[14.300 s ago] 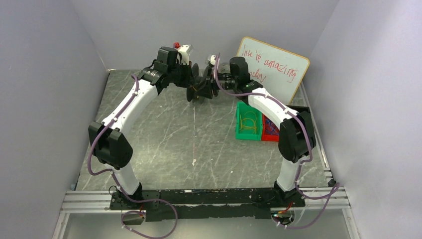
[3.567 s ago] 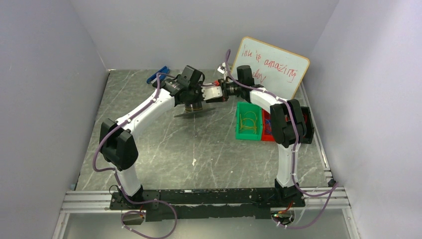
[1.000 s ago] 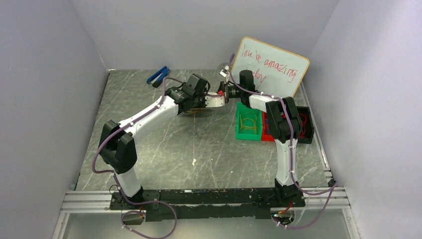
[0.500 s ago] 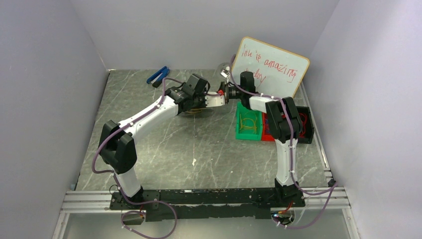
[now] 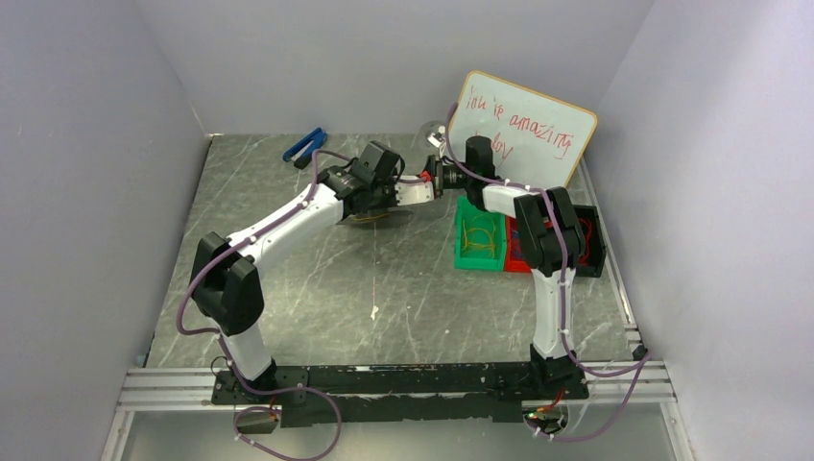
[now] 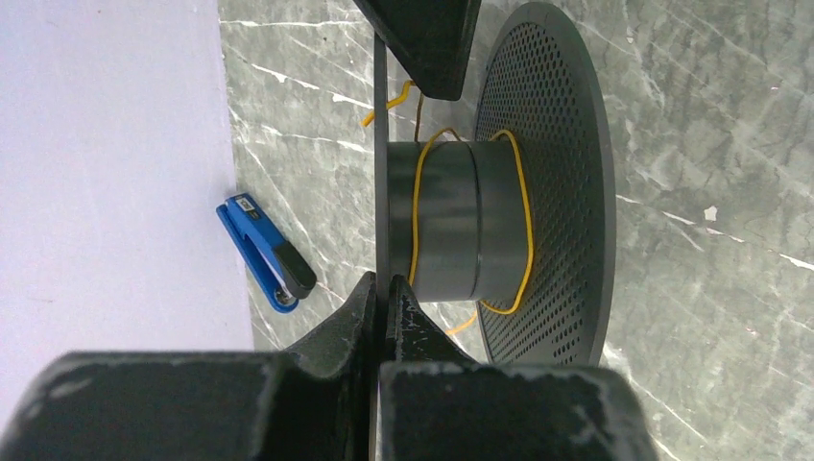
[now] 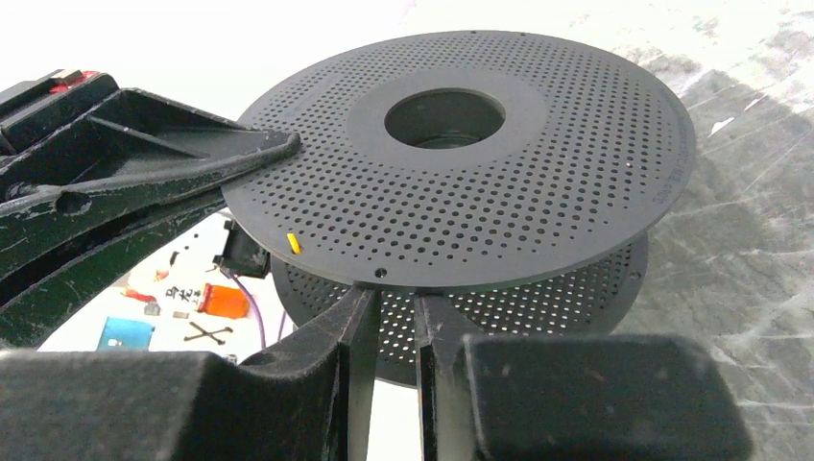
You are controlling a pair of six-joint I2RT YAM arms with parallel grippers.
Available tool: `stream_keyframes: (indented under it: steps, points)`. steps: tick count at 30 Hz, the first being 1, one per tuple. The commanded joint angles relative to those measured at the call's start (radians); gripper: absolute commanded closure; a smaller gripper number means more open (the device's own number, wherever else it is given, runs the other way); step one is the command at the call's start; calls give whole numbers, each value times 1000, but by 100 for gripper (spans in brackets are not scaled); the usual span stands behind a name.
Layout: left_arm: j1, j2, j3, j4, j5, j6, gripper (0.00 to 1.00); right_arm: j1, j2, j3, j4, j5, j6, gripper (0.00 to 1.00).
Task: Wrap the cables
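My left gripper (image 6: pixel 382 300) pinched a flange of the black perforated plastic spool (image 6: pixel 451 226). The thin yellow wire (image 6: pixel 527 216) looped slackly round its hub, just beside the right gripper (image 7: pixel 392 303); closed or not, I couldn't tell.

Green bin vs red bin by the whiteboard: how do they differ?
Contents: the green bin holds loose yellowish wire loops; the red bin holds bluish-purple wires. Visibility: the green bin shows almost whole from above; the red bin is partly hidden behind the right arm. Shared: both are open-topped and sit side by side in front of the whiteboard.
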Motion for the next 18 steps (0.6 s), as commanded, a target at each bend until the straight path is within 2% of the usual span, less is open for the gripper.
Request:
stream_keyframes:
  steps: [1, 7, 15, 18]
  points:
    - [-7, -32, 38, -43, 63, -42, 97, -8, -93, 39, 14, -35, -97, 78]
    - [13, -33, 34, -46, 87, -115, 97, -11, -146, 118, -382, -5, -492, 74]
    - [76, -35, 38, -19, 144, -264, 97, -48, -251, 67, -465, 61, -736, 65]
    - [113, -35, 51, 17, 145, -346, 97, -50, -312, 47, -596, 85, -992, 61]
